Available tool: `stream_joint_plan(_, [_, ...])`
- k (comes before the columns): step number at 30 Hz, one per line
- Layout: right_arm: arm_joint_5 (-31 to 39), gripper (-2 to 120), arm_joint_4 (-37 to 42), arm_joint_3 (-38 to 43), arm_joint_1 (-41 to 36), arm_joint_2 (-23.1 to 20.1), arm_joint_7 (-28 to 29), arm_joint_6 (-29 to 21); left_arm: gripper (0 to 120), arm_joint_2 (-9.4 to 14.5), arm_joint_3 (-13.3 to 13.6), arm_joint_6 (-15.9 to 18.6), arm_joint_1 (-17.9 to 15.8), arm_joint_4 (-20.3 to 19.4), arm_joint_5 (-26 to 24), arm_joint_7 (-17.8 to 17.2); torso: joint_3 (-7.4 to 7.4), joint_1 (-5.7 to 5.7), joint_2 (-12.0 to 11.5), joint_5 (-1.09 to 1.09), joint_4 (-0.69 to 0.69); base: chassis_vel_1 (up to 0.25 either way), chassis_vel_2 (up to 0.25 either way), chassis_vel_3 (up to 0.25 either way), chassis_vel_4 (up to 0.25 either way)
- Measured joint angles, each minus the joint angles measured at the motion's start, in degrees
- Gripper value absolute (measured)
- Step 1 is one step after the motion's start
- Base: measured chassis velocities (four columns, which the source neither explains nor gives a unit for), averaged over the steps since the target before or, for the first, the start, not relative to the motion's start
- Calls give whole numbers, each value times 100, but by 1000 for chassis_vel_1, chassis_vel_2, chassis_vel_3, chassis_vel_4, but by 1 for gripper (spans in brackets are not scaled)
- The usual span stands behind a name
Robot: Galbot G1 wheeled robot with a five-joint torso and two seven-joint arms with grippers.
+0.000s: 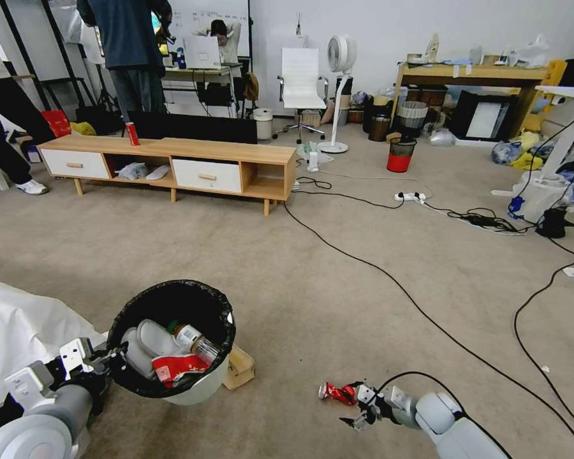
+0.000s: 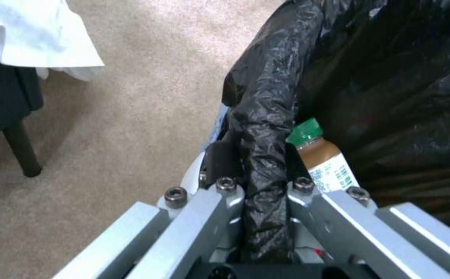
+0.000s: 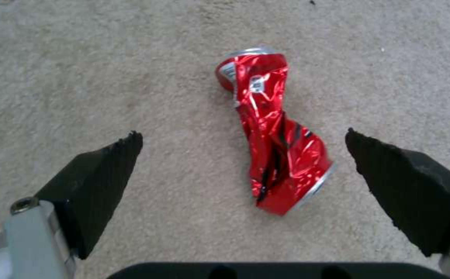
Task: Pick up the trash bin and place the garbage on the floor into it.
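Note:
The trash bin point(image 1: 201, 390) is pale white with a black bag point(image 2: 266, 97) folded over its rim. It hangs tilted above the floor point(image 1: 300, 299) at lower left. My left gripper point(image 1: 111, 358) point(image 2: 263, 170) is shut on its near rim. Inside lie a green-capped bottle point(image 1: 194, 339) point(image 2: 321, 155), a red-and-white cup point(image 1: 175, 368) and pale items. My right gripper point(image 1: 357, 406) point(image 3: 241, 135) is open low over the carpet. Between its black pads point(image 3: 101, 182) lies garbage, a crushed red can point(image 1: 338, 393) point(image 3: 274, 135), untouched. A brown paper piece point(image 1: 240, 368) lies beside the bin.
Black cables point(image 1: 389, 280) cross the carpet to a power strip point(image 1: 409, 197). A low wooden cabinet point(image 1: 172, 162) with an upright red can point(image 1: 132, 134) stands at the back. A red-bottomed mesh bin point(image 1: 400, 155) sits farther right. White cloth point(image 1: 19, 331) point(image 2: 33, 35) lies at left.

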Motion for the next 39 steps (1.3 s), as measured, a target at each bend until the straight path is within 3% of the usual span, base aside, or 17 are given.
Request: stream_joint_plan(39, [-294, 100, -1104, 248, 599, 688, 364, 156, 3, -29, 39, -14, 8, 38, 87, 34, 0, 0, 0, -1, 0, 0, 0, 0, 0])
